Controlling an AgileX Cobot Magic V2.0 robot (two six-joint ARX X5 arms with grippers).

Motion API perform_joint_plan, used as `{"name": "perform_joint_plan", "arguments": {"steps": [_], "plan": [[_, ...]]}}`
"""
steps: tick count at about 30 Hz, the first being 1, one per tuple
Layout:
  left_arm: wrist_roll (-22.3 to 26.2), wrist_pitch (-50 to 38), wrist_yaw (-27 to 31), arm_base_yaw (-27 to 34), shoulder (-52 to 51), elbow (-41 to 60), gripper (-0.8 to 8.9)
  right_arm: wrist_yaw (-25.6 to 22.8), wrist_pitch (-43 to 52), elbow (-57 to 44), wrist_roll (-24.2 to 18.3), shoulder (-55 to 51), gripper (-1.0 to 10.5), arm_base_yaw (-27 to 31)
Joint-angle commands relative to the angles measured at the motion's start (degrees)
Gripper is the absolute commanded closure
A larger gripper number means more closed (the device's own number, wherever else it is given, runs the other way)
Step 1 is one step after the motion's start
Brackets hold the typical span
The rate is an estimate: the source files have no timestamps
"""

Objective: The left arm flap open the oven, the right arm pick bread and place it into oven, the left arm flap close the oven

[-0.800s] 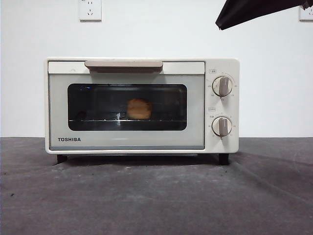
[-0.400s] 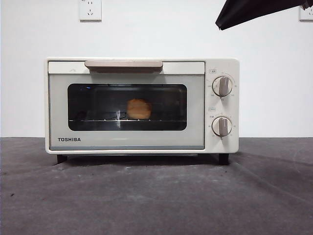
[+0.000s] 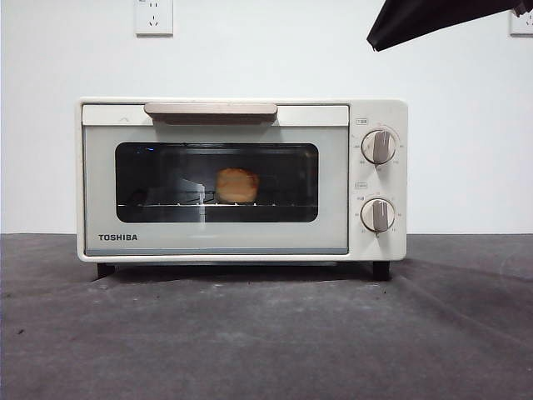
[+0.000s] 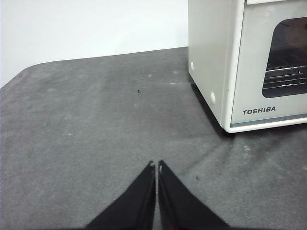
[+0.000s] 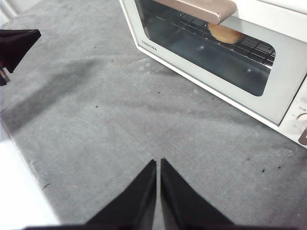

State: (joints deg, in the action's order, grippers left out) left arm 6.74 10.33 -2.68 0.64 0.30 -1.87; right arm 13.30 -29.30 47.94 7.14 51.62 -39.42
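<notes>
The cream-white Toshiba oven (image 3: 241, 179) stands on the grey table with its door shut. The golden bread (image 3: 237, 185) lies on the wire rack inside, seen through the dark glass; it also shows in the right wrist view (image 5: 225, 33). My left gripper (image 4: 157, 166) is shut and empty, low over the mat off the oven's Toshiba-logo corner (image 4: 249, 72). My right gripper (image 5: 158, 163) is shut and empty, above the mat in front of the oven (image 5: 216, 57). A black arm tip (image 3: 441, 18) shows at the front view's top right.
The grey mat (image 3: 266, 333) covers the table in front of the oven. A white wall with a socket (image 3: 154, 17) stands behind. The other arm's black tip (image 5: 17, 45) shows at the side of the right wrist view.
</notes>
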Motion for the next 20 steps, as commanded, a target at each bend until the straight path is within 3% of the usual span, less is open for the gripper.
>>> {"name": "perform_joint_plan", "arguments": {"steps": [1, 14, 20], "plan": [[0.0, 0.4, 0.2, 0.1, -0.1, 1.2, 7.97, 0.0, 0.6, 0.4, 0.3, 0.3, 9.4, -0.5], [0.0, 0.4, 0.2, 0.1, -0.1, 1.2, 7.97, 0.0, 0.6, 0.4, 0.2, 0.1, 9.4, -0.3], [0.0, 0.4, 0.2, 0.1, -0.1, 1.2, 7.97, -0.7, 1.1, 0.3, -3.2, -3.5, 9.4, 7.3]]}}
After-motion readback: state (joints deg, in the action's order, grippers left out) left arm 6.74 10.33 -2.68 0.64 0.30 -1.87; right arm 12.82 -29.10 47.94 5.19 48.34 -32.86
